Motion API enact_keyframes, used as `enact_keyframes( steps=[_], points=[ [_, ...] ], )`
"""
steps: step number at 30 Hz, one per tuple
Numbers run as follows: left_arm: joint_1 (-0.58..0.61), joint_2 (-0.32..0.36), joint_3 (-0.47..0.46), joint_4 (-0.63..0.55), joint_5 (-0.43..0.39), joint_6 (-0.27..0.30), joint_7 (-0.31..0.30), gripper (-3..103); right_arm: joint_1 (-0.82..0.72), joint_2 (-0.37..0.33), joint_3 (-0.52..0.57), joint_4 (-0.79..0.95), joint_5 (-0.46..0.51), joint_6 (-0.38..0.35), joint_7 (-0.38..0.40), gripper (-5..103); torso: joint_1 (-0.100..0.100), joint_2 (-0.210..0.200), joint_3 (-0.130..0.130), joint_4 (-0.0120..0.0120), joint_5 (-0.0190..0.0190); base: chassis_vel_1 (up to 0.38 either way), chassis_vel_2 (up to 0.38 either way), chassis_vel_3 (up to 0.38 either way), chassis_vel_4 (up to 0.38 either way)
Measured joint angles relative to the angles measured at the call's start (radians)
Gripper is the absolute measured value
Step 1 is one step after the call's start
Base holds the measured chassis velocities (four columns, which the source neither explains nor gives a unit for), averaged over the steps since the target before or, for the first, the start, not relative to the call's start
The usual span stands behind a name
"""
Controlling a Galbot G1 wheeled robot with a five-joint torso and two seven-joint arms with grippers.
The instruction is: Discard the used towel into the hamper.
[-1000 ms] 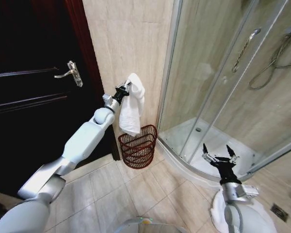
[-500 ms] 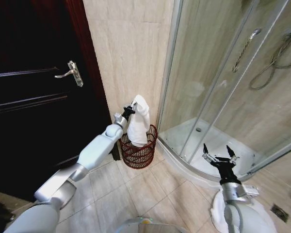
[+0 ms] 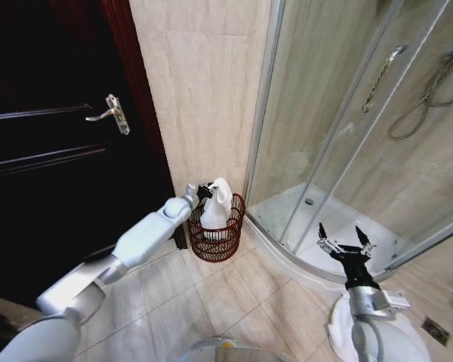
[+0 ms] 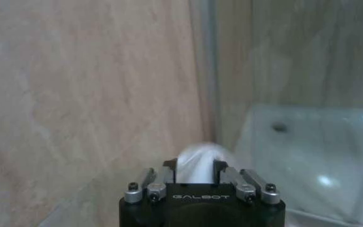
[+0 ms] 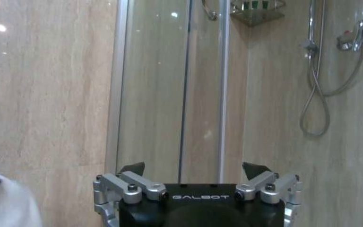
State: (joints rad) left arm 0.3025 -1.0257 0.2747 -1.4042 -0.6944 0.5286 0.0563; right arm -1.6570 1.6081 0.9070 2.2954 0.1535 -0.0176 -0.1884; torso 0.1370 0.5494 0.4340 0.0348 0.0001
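The white towel [image 3: 216, 204] hangs from my left gripper [image 3: 208, 189], which is opening on its top fold just above the hamper's rim. Its lower part is down inside the hamper [image 3: 216, 240], a reddish-brown wire basket standing on the floor against the tiled wall. In the left wrist view the towel [image 4: 195, 161] bulges out between the parting fingers of the left gripper [image 4: 194, 166]. My right gripper [image 3: 345, 243] is held low at the right in front of the shower, open and empty, and its spread fingers show in the right wrist view [image 5: 194, 169].
A dark wooden door [image 3: 53, 143] with a metal handle [image 3: 112, 113] stands to the left of the hamper. The glass shower enclosure [image 3: 347, 121] with its white tray [image 3: 332, 226] fills the right side. Beige floor tiles [image 3: 211, 302] lie in front.
My left arm has lowered the towel from chest height beside the wall down into the hamper. The right arm stays almost still.
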Motion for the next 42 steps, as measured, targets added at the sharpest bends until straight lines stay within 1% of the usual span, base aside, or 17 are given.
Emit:
enact_keyframes(
  steps=[1,3,4,6,8,10,16,26,28,29,30,33,34,37,38,39,42],
  points=[
    [-0.015,-0.004,-0.006,-0.016,-0.013,0.055,0.013,38,0.0,0.0,0.0,-0.003,0.002,0.0,0.0,100,0.0,0.0,0.0,-0.0002,0.0,0.0,0.0,0.0,0.0],
    [-0.047,-0.015,-0.013,-0.03,-0.017,0.133,0.057,49,0.001,0.0,-0.001,-0.006,0.003,0.001,0.0,100,0.0,0.0,0.0,-0.0005,0.0002,0.0,0.0,0.0,0.0],
    [-0.047,-0.015,-0.013,-0.03,-0.017,0.133,0.057,49,0.001,0.0,-0.001,-0.006,0.003,0.001,0.0,100,0.0,0.0,0.0,-0.0005,0.0002,0.0,0.0,0.0,0.0],
    [-0.07,-0.02,-0.002,-0.028,0.0,0.158,0.078,60,0.002,0.0,-0.003,-0.006,0.004,0.001,0.001,100,0.0,0.0,0.0,-0.0004,0.0,0.0,0.0,0.0,0.0],
    [-0.077,-0.022,0.004,-0.02,0.023,0.156,0.084,71,0.003,0.0,-0.002,-0.006,0.008,-0.001,0.001,100,0.0,0.0,0.0,-0.0003,0.0,0.0,0.0,0.0,0.0],
    [-0.078,-0.022,0.005,-0.018,0.032,0.152,0.084,71,0.004,0.0,0.0,-0.006,0.012,-0.003,0.001,100,0.0,0.0,0.0,-0.0003,-0.0001,0.0,0.0,0.0,0.0],
    [-0.056,0.0,-0.023,-0.037,0.044,0.139,0.084,97,0.021,0.0,0.0,-0.009,0.021,-0.018,0.002,100,0.0,0.0,0.0,-0.0002,-0.0002,0.0,0.0,0.0,0.0],
    [-0.01,0.013,-0.079,-0.061,0.034,0.129,0.081,100,0.039,-0.009,-0.009,-0.013,0.019,-0.033,0.002,100,0.0,0.0,0.0,-0.0003,-0.0001,0.0,0.0,0.0,0.0],
    [0.039,0.013,-0.111,-0.083,0.018,0.062,0.038,100,0.038,-0.015,-0.009,-0.009,0.022,-0.036,0.006,100,0.0,0.0,0.0,-0.0005,0.0,0.0,0.0,0.0,0.0],
    [0.078,0.014,-0.132,-0.102,0.008,0.002,0.002,100,0.038,-0.018,-0.009,-0.006,0.025,-0.039,0.008,100,0.0,0.0,0.0,-0.0005,0.0001,0.0,0.0,0.0,0.0],
    [0.078,0.014,-0.132,-0.102,0.008,0.002,0.002,100,0.038,-0.018,-0.009,-0.006,0.025,-0.039,0.008,100,0.0,0.0,0.0,-0.0005,0.0001,0.0,0.0,0.0,0.0],
    [0.262,0.017,-0.247,-0.203,0.011,-0.179,-0.116,100,0.04,-0.026,-0.01,0.007,0.037,-0.052,0.016,100,0.0,0.0,0.0,-0.0004,-0.0004,0.0,0.0,0.0,0.0],
    [0.262,0.017,-0.247,-0.203,0.011,-0.179,-0.116,100,0.04,-0.026,-0.01,0.007,0.037,-0.052,0.016,100,0.0,0.0,0.0,-0.0004,-0.0004,0.0,0.0,0.0,0.0],
    [0.495,0.02,-0.397,-0.352,0.125,-0.323,-0.159,100,0.03,-0.031,-0.015,0.019,0.039,-0.057,0.019,100,0.0,0.0,0.0,0.0002,-0.0004,0.0,0.0,0.0,0.0],
    [0.495,0.02,-0.397,-0.352,0.125,-0.323,-0.159,100,0.03,-0.031,-0.015,0.019,0.039,-0.057,0.019,100,0.0,0.0,0.0,0.0002,-0.0004,0.0,0.0,0.0,0.0],
    [0.589,0.014,-0.472,-0.399,0.189,-0.384,-0.168,100,0.017,-0.03,-0.019,0.025,0.039,-0.057,0.019,100,0.0,0.0,0.0,0.0001,-0.0004,0.0,0.0,0.0,0.0],
    [0.778,-0.03,-0.639,-0.489,0.277,-0.477,-0.172,100,-0.013,-0.03,-0.029,0.034,0.039,-0.054,0.018,100,0.0,0.0,0.0,-0.0002,-0.0001,0.0,0.0,0.0,0.0]
  ],
)
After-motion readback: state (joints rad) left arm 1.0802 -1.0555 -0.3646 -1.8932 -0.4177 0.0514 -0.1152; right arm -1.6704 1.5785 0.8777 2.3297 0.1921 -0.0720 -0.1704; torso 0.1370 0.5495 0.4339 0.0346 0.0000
